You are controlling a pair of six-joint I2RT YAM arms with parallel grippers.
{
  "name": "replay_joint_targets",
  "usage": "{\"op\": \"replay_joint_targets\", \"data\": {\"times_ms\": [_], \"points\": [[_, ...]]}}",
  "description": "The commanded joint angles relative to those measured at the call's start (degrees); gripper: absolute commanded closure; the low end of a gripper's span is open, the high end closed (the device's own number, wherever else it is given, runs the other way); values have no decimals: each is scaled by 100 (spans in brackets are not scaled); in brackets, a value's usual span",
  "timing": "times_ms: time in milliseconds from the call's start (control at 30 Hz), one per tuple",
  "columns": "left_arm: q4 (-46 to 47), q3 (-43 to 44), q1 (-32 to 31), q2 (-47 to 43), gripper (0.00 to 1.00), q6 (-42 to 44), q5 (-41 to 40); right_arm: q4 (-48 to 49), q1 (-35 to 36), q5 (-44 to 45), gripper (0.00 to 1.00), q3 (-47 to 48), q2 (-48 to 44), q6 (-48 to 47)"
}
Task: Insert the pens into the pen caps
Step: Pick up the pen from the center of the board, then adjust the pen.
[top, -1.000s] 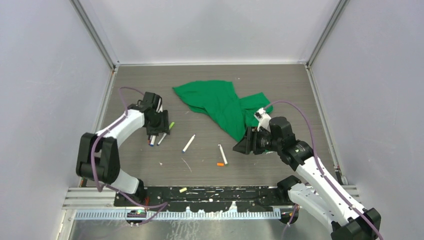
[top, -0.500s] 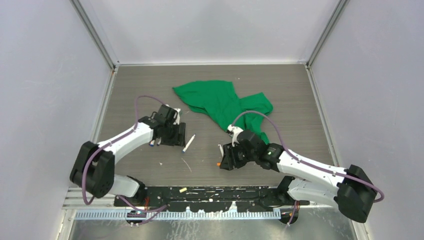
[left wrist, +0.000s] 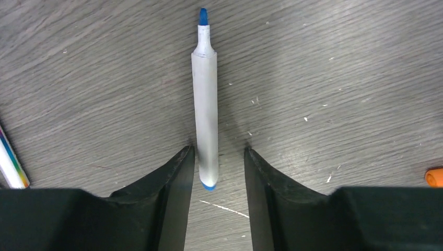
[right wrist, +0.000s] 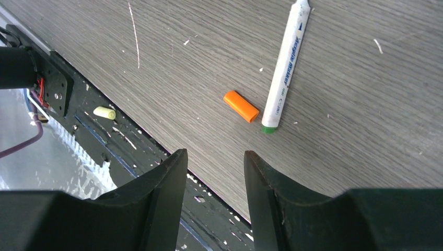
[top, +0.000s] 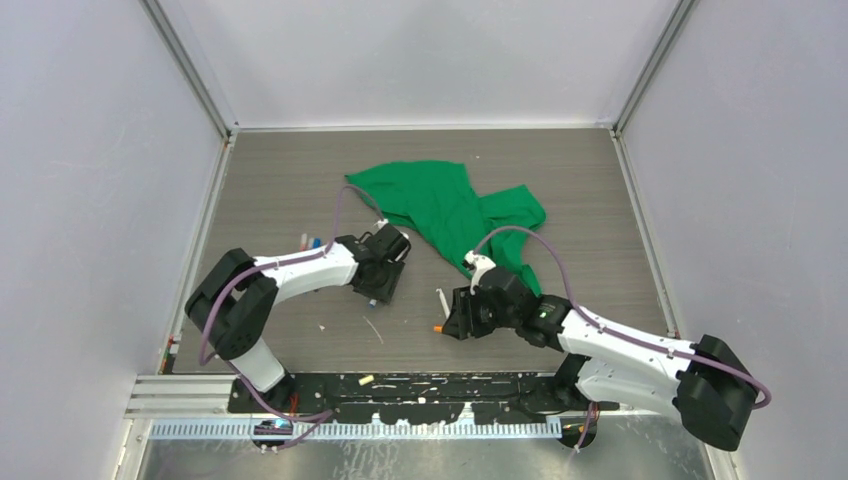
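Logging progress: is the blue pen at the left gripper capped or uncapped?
Uncapped: the blue pen lies flat, bare blue tip exposed, its rear end inside the left gripper.

Top cam looks down on whole bench [top: 280, 170] from high behind its near edge; both wrist cams sit close over it, facing down, all 3 sharing orange cap [right wrist: 241, 106].
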Motion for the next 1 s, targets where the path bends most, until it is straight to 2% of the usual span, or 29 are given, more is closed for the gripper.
{"op": "replay_joint_targets", "data": {"times_ms": [0,133,200,267,367,467,567,633,767,967], "points": [[-140,-61,-113,242,65,-152,-450,264,35,220,50,-75,-260,227],[-43,-228,-115,279,88,-260,-350,183,37,357,51,-56,-447,261],[3,-306,-117,152,95,-287,-268,144,30,457,51,0,-557,316],[79,-388,-138,-111,99,-287,-182,94,22,584,51,108,-703,397],[532,-666,-345,-937,100,0,-38,5,-54,771,49,324,-1022,538],[1333,-1058,-574,-2134,100,397,449,87,-118,854,39,493,-1516,756],[2016,-1417,-650,-3419,100,508,1139,357,-130,938,29,567,-2043,943],[2314,-1544,-670,-3960,100,474,1613,877,-129,634,27,574,-2272,947],[2410,-1505,-676,-4337,100,270,2375,1835,-122,-63,25,656,-2171,911],[2698,-1488,-716,-4422,100,-28,2863,2206,9,-432,26,981,-1539,646]]}}
